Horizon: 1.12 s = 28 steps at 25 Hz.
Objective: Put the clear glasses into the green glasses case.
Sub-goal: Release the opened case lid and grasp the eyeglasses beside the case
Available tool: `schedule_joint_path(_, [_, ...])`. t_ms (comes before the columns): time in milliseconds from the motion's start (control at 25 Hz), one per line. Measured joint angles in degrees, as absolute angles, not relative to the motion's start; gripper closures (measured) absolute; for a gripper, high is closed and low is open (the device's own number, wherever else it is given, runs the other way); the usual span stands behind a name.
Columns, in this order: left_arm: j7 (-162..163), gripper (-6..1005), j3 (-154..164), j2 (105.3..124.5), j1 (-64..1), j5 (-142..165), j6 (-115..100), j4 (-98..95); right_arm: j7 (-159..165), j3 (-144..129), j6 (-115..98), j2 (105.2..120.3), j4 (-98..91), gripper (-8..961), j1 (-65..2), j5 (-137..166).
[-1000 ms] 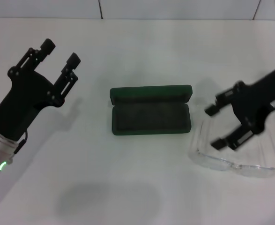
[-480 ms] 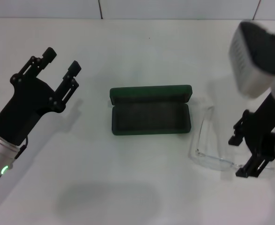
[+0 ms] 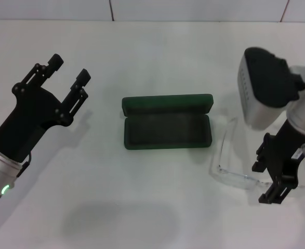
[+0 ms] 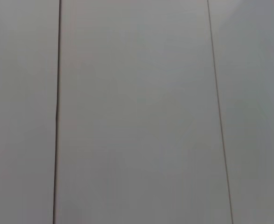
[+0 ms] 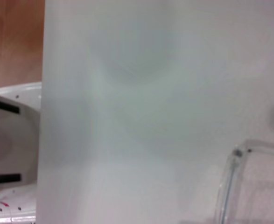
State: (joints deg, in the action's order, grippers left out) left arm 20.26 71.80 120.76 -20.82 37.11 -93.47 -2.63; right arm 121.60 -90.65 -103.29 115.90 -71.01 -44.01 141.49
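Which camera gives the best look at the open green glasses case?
The head view: the green glasses case lies open in the middle of the table, lid and lining fully visible. The left wrist view shows only blank panels. The right wrist view shows table and a corner of the clear glasses, no case.

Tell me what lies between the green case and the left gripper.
Nothing: in the head view, only bare white table separates the left gripper from the open green glasses case.
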Motion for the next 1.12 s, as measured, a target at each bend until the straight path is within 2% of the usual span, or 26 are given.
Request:
schedule_joint_path(1040, [20.21, 401, 73.40, 120.76, -20.27, 37.18, -93.64, -1.23, 124.16, -100.03, -97.34, 116.19, -70.30, 403, -43.74, 141.67])
schedule_joint_path(1120, [20.22, 401, 73.39, 120.76, -20.27, 37.18, -93.64, -1.23, 124.17, -100.03, -97.38, 116.19, -70.34, 480, -43.93, 141.76])
